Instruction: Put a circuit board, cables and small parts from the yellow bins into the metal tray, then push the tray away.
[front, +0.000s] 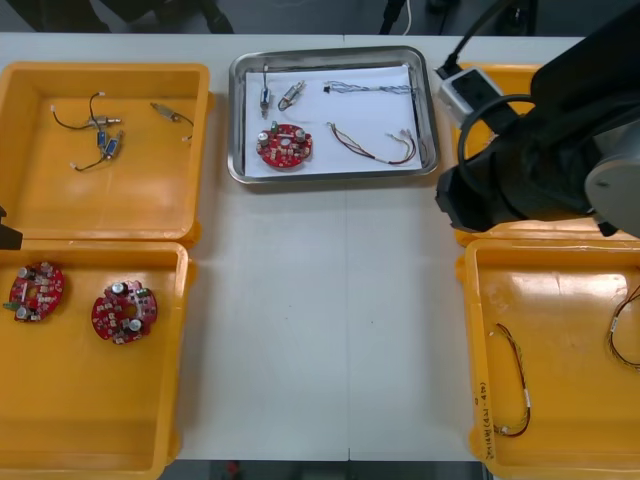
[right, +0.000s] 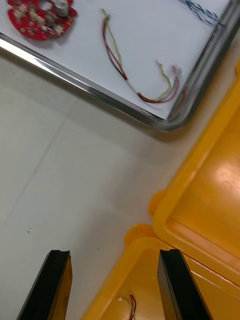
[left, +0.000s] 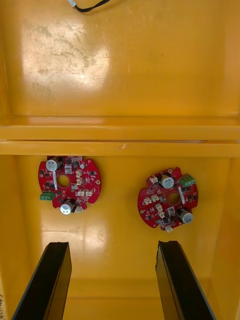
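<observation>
The metal tray (front: 432, 120), white inside, stands at the table's far middle. It holds a round red circuit board (front: 285, 145), a red and yellow cable (front: 370, 147), a blue and white cable (front: 368, 88) and two small metal parts (front: 266, 99). My right gripper (right: 115, 287) hangs open with nothing in it, above the table by the tray's near right corner (right: 165, 122) and the right bins' rims. The red and yellow cable (right: 132, 75) lies beyond its fingers. My left gripper (left: 114, 285) is open over the near left bin, with two circuit boards (left: 69, 184) just past its fingertips.
The far left bin (front: 105, 75) holds black cables and small metal parts. Two circuit boards (front: 122, 312) lie in the near left bin. A red and yellow cable (front: 515, 385) lies in the near right bin (front: 470, 330). The right arm (front: 540, 150) covers the far right bin.
</observation>
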